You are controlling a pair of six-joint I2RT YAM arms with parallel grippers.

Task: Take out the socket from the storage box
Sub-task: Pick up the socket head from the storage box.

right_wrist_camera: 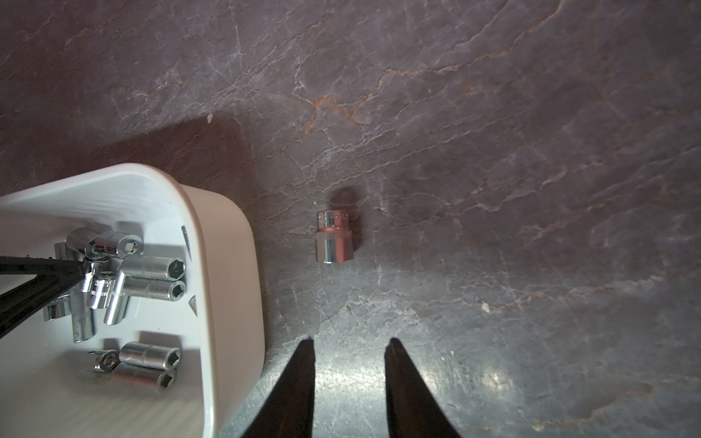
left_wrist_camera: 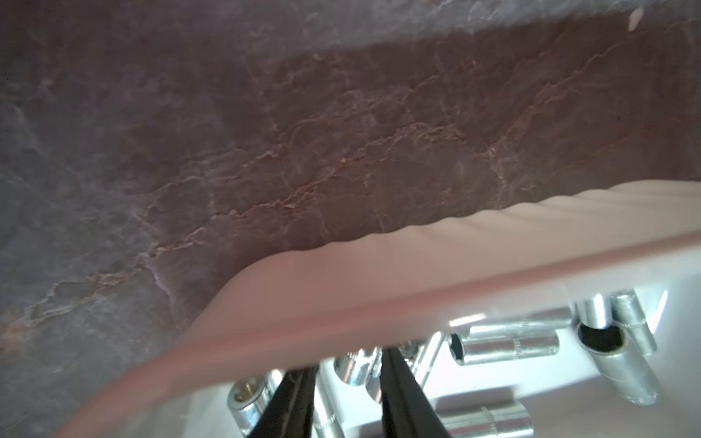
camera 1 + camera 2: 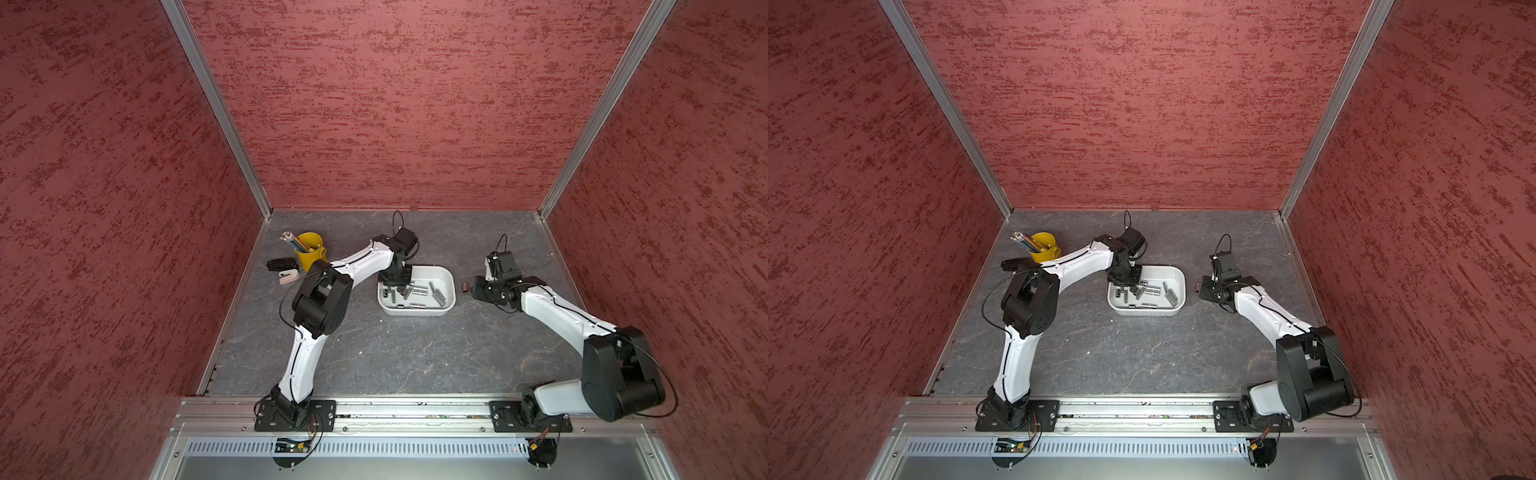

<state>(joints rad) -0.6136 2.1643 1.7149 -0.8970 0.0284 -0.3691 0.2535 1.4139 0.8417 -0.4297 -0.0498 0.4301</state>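
Observation:
The white storage box sits mid-table and holds several chrome sockets. My left gripper reaches down into the box's left end. Its jaws stand a little apart, straddling the sockets, with white box floor showing between them. The box wall hides part of the fingers. One short socket lies on the table just right of the box. My right gripper hovers low next to it, open and empty.
A yellow pencil cup stands at the back left. A black item and a pale one lie beside it. Red walls close in the back and both sides. Dark stone tabletop stretches in front of the box.

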